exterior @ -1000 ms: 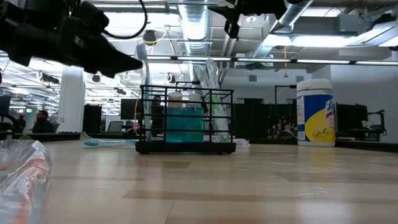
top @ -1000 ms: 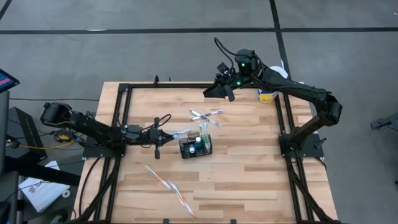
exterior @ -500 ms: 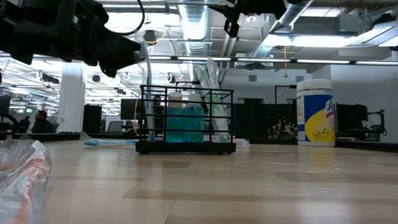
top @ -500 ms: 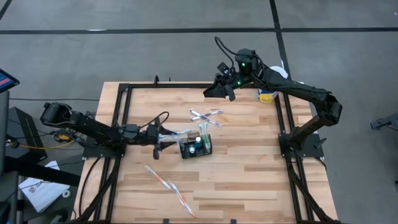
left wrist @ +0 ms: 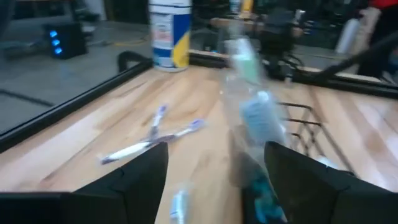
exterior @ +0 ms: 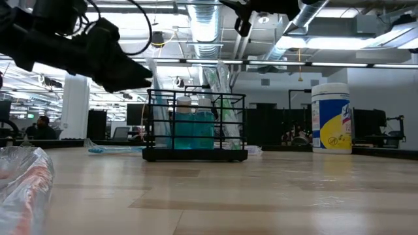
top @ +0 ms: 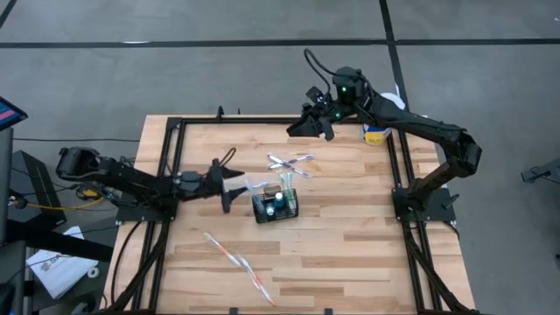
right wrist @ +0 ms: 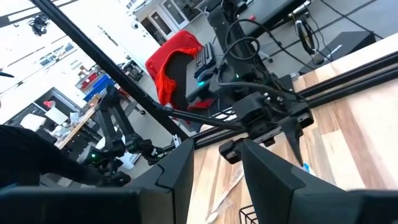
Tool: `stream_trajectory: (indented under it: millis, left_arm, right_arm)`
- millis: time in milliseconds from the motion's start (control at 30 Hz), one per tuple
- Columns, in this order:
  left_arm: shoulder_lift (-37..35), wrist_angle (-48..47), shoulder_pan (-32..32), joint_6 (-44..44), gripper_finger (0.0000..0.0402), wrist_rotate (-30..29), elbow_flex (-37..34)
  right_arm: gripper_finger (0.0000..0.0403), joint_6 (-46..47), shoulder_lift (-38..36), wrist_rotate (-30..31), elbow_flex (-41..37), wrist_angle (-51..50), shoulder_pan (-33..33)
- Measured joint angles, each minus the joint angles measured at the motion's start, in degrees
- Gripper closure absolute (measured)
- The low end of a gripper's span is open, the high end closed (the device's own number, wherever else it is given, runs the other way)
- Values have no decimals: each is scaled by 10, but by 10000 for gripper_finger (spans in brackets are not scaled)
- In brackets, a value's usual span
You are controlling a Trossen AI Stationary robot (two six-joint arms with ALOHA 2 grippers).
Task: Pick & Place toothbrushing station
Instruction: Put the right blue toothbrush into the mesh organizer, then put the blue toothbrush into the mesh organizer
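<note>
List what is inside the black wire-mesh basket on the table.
The wire-mesh basket holds two teal bottles with white caps and wrapped, upright toothbrushes. The bottles and wire hide the basket's floor, so smaller contents cannot be seen.

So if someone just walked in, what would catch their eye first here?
Probably the black mesh basket mid-table, holding two teal bottles. The left gripper hovers open just beside it, with a wrapped toothbrush between its fingers. Behind, the white-and-yellow wipes tub stands at the far right edge.
</note>
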Motion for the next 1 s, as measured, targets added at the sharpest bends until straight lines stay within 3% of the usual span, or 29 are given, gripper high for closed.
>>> stream_trajectory:
  millis: [133,300,500,633,767,1000]
  left_arm:
    - [0,-21,64,-34,158,33,0]
    - [-5,-19,122,-47,169,136,4]
    - [-6,-33,158,-40,178,156,8]
    - [3,-109,193,-54,186,191,8]
    - [7,-162,238,-83,195,252,7]
    - [51,-155,294,-115,209,364,40]
  right_arm:
    - [276,0,0,-3,0,9,-8]
    - [276,25,0,-32,0,40,-20]
    - [276,30,0,-43,0,60,-33]
    - [276,33,0,-43,0,76,-42]
    - [276,63,0,-44,0,111,-48]
    - [276,114,0,-43,0,201,-53]
